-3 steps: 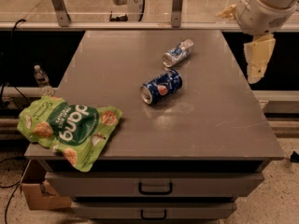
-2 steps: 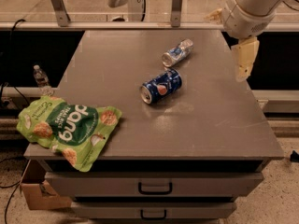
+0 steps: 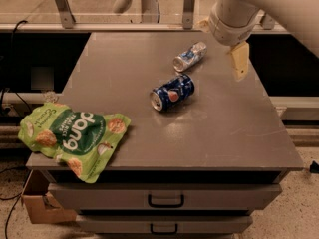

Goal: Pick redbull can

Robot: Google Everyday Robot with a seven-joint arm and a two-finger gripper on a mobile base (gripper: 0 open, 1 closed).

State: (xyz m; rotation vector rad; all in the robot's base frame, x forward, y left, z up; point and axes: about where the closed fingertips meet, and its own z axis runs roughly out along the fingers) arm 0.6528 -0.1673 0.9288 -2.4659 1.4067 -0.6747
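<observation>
The redbull can (image 3: 190,57), slim and silver-blue, lies on its side near the back of the grey table top (image 3: 224,128). My gripper (image 3: 221,42) hangs from the pale arm at the upper right, just right of the can and above the table's back right part. Its fingers are spread open and hold nothing; one yellowish finger (image 3: 239,59) points down to the right of the can.
A fatter dark blue Pepsi can (image 3: 172,91) lies on its side in front of the redbull can. A green chip bag (image 3: 75,136) overhangs the table's front left corner. Drawers (image 3: 166,200) sit below, a cardboard box (image 3: 37,208) on the floor at left.
My arm and gripper have moved left from beyond the table's right edge, coming closer to the redbull can. The cans and the bag have not moved.
</observation>
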